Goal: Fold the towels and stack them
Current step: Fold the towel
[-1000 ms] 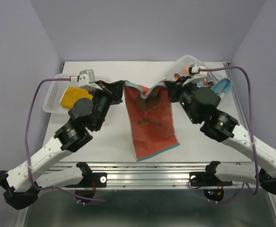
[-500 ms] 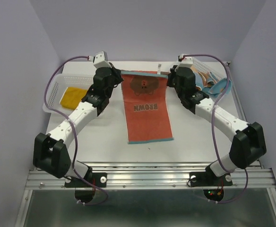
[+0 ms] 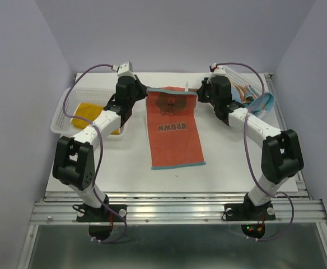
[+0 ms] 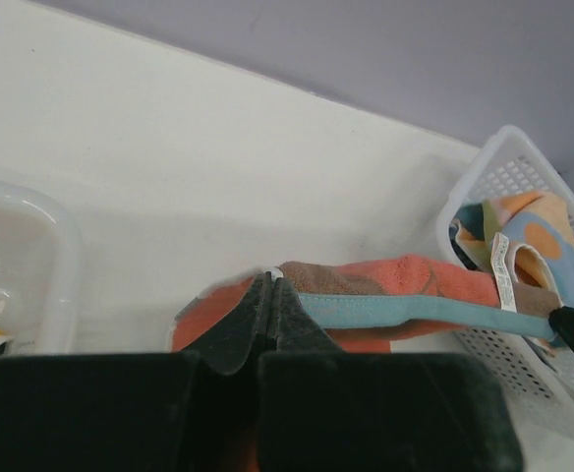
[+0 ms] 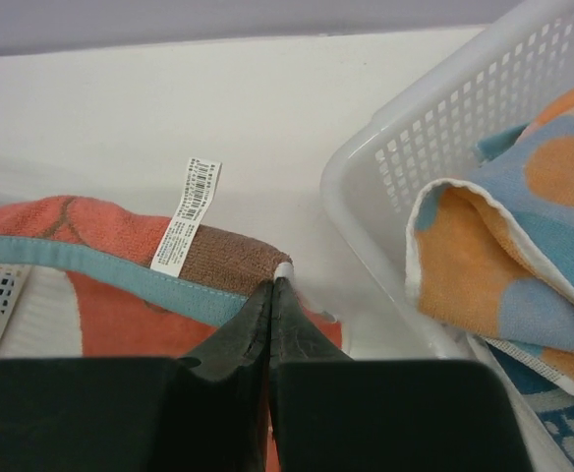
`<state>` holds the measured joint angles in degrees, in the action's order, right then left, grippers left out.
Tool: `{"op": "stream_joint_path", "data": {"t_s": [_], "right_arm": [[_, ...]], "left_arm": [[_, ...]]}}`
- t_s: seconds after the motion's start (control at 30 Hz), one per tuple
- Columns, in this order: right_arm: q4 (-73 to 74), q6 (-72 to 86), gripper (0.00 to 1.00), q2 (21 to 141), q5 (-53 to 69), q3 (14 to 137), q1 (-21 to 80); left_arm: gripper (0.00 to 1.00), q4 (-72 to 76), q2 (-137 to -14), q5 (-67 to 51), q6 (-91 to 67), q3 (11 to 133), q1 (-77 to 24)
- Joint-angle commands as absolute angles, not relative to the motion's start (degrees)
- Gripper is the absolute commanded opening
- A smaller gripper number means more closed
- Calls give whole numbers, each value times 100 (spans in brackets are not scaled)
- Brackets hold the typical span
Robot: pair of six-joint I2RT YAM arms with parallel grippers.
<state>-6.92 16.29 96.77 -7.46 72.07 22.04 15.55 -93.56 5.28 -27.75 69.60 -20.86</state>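
The orange-red and brown towel with a teal edge (image 3: 174, 131) lies with only its front part on the white table, with its far edge near the back. My left gripper (image 3: 143, 95) is shut on its far left corner (image 4: 270, 280). My right gripper (image 3: 199, 93) is shut on its far right corner (image 5: 279, 275), beside a white barcode label (image 5: 191, 211). The towel's far edge runs between the two grippers, raised well above the table. A mustard yellow towel (image 3: 88, 114) lies in the left basket. Pastel towels with orange and blue patches (image 5: 523, 216) and a blue-white patterned one (image 5: 572, 423) lie in the right basket.
A white perforated basket (image 3: 62, 106) stands at the back left, close to my left arm. Another white basket (image 3: 247, 74) stands at the back right, right next to my right gripper (image 5: 434, 138). Purple walls enclose the table on three sides.
Both arms have reached toward the back with the towel. It hung bunched between the grippers before and now is stretched taut between them, with only its front part on the table.
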Motion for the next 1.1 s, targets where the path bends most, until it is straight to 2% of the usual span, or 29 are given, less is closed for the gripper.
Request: {"op": "stream_joint_path", "data": {"t_s": [0.0,0.57,0.87,1.07], "right_arm": [[-660,1740,1,9406,-457,7393,2197],[-9,2654,1,7577,737,5002,2197],[-18,2918,1,7084,1090,4157,2206],[228,3032,1,6777,1160,3789,2206]], "left_arm": [[0,1811,-8738,370,-2891,6602,-2057],[0,2126,-6848,-492,-3963,3271,-2302],[0,2127,-6197,-361,-4411,2444,-2891],[0,1926,-6003,-343,-4553,2364,-3138]]}}
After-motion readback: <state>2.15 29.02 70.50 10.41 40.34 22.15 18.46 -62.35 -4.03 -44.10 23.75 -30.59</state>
